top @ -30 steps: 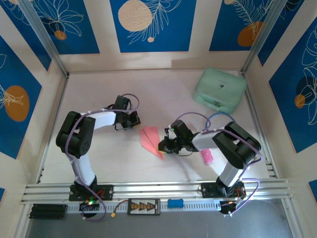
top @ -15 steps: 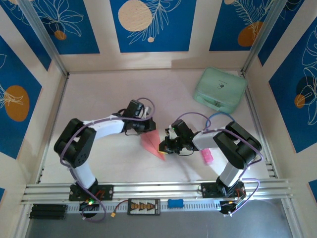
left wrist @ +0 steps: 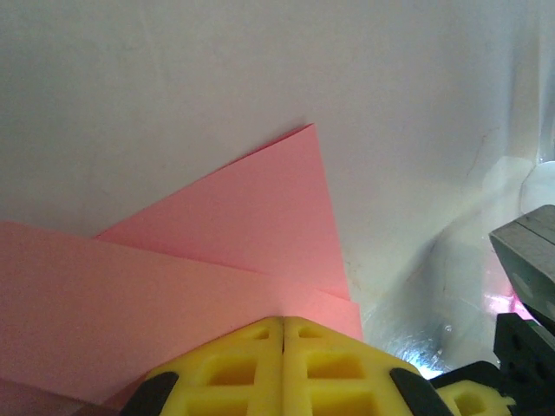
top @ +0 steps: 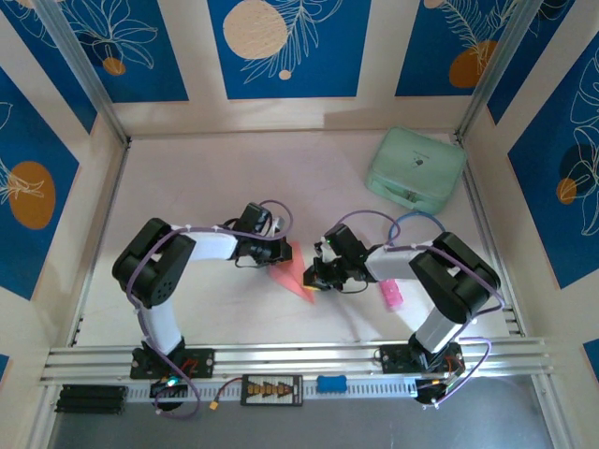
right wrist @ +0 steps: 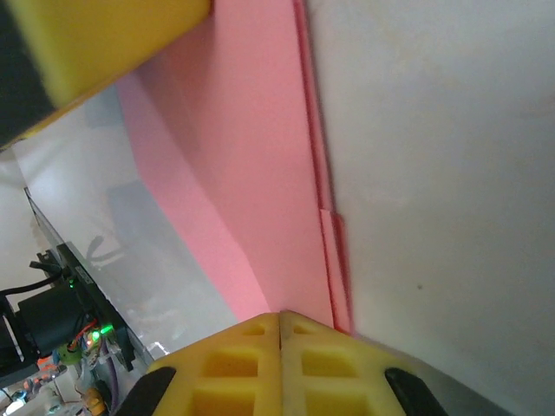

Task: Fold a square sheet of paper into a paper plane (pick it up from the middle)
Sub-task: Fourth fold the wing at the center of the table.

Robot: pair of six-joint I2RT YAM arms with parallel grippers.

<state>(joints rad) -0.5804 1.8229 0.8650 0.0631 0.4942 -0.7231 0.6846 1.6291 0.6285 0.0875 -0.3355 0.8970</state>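
The white counter [top: 187, 178] is boxed in by low walls, with a metal rail along its near edge. On it the left arm [top: 173, 257] and the right arm [top: 440, 276] bend in toward each other, so that they nearly meet at the middle of the counter, nearer the near edge than the far one.

A mint-green case [top: 416, 169] with rounded corners lies flat in the far right corner, well apart from both arms.

The paper plane [top: 292, 273], salmon pink and folded to a long point, lies flat at the middle of the counter between the two arms, its point toward the near edge. The left wrist view shows it [left wrist: 217, 251] as layered flaps with one sharp corner standing out on the bare counter. The right wrist view shows it [right wrist: 251, 156] as a long strip with stacked folded edges along one side.

The left claw [top: 278, 247] is down on the far part of the plane. Its yellow fingers [left wrist: 284, 328] are pressed together with no gap. The right claw [top: 312, 279] is at the plane's near point, likewise closed tight [right wrist: 280, 319], with the folded edge running in under its tips. Whether either one pinches paper cannot be told.

A small bright-pink stick [top: 390, 296] lies by the right arm, toward the near right.
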